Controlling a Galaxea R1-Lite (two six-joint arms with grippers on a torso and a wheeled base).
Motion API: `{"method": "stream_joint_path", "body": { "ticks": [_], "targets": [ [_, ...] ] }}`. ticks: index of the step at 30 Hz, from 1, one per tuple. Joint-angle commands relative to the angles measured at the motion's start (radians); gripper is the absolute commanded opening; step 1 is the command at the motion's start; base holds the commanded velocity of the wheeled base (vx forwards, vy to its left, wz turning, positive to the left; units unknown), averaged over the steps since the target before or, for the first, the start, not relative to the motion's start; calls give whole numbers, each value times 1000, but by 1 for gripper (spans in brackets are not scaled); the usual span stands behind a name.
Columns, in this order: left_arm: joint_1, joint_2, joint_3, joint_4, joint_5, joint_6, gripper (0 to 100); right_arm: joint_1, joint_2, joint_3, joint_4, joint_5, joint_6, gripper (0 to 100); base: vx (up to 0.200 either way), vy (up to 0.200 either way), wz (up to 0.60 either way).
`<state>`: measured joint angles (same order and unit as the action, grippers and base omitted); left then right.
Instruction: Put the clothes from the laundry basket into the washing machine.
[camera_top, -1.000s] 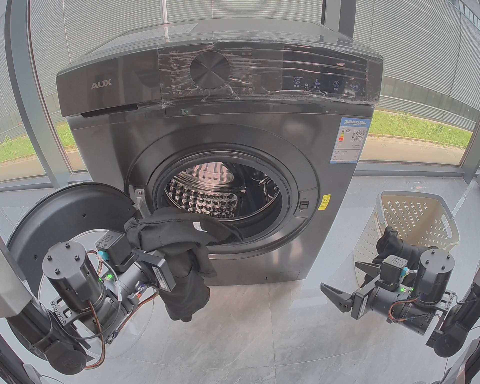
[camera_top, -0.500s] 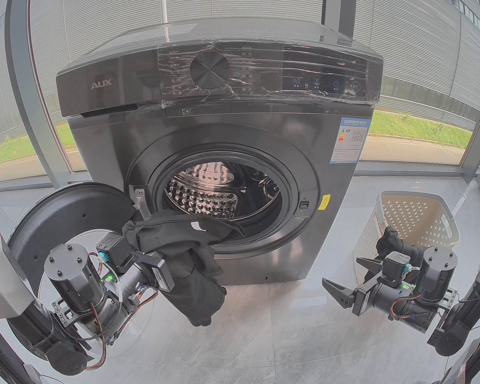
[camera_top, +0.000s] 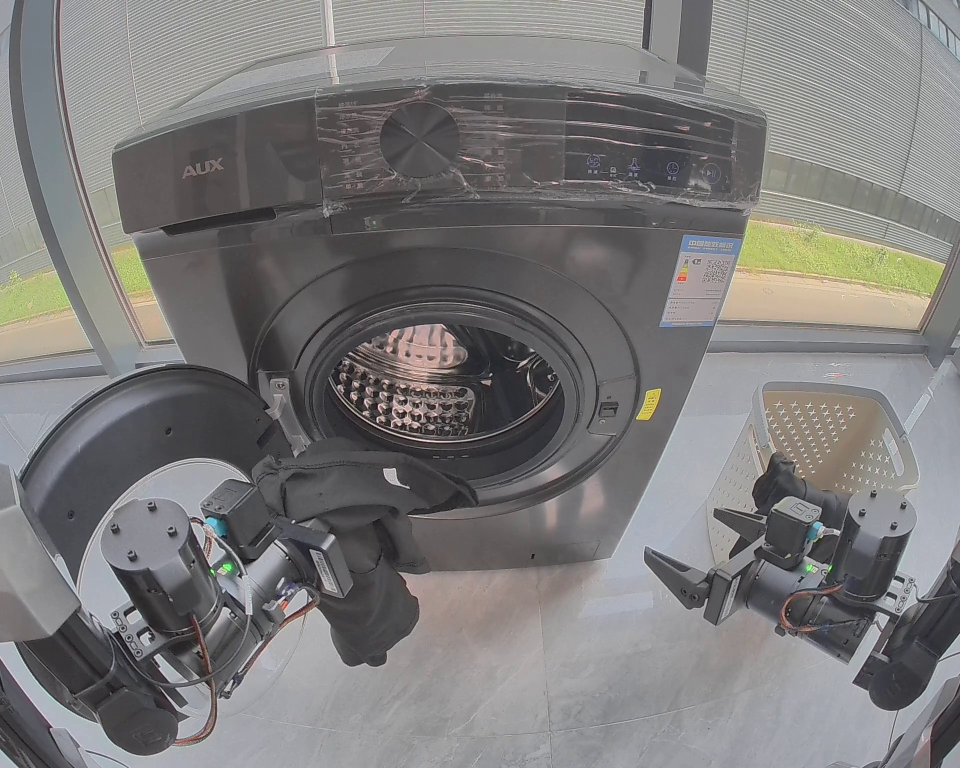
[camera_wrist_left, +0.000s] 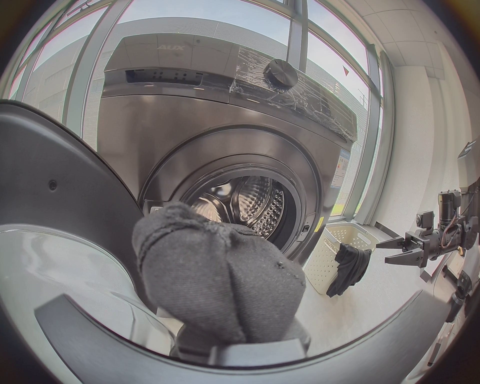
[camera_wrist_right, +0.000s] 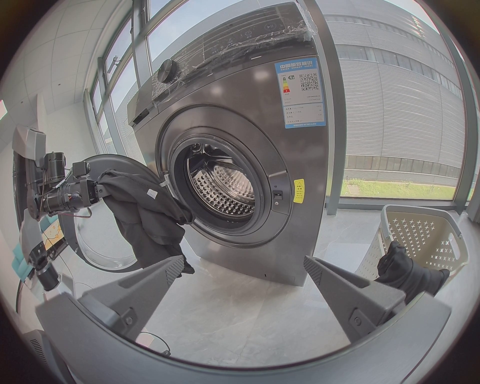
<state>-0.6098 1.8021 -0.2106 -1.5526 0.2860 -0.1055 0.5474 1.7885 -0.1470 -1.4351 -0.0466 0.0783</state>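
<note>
The black garment (camera_top: 365, 495) is bunched over the left gripper (camera_top: 325, 560), which grips it just in front of the washing machine (camera_top: 440, 250) opening's lower left rim. It is crumpled, with one end hanging toward the floor. The right gripper (camera_top: 690, 545), fingers spread and empty, is near the laundry basket (camera_top: 850, 420).

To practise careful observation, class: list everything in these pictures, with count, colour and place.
washing machine: one, dark grey, centre
door: one, dark grey, swung open left of the opening
drum: one, silver, inside the opening
held garment: one, black, hanging before the opening's lower left
laundry basket: one, white, right of the machine
basket clothes: count unclear, black, draped over the basket's near rim
floor: one, pale grey tiles, underneath everything
left gripper: one, black, jaws shut on the held garment
right gripper: one, black, jaws open, near the basket
</note>
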Motion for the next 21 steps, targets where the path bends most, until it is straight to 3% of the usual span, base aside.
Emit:
{"method": "stream_joint_path", "body": {
  "ticks": [1, 6, 12, 21],
  "targets": [
    [-2, 6, -9, -1, 1, 0, 0, 0, 2, -13, -1, -4, 0, 100, 0, 0, 0],
    [-4, 22, 0, -1, -8, 1, 0, 12, 3, 0, 4, -2, 0, 100, 0, 0, 0],
    [-22, 52, -4, -3, 2, 1, 0, 14, 3, 3, 7, -2, 0, 100, 200, 0, 0],
    [-34, 52, 0, -1, 5, 1, 0, 14, 3, 4, 7, 1, 0, 100, 0, 0, 0]
  ]
}}
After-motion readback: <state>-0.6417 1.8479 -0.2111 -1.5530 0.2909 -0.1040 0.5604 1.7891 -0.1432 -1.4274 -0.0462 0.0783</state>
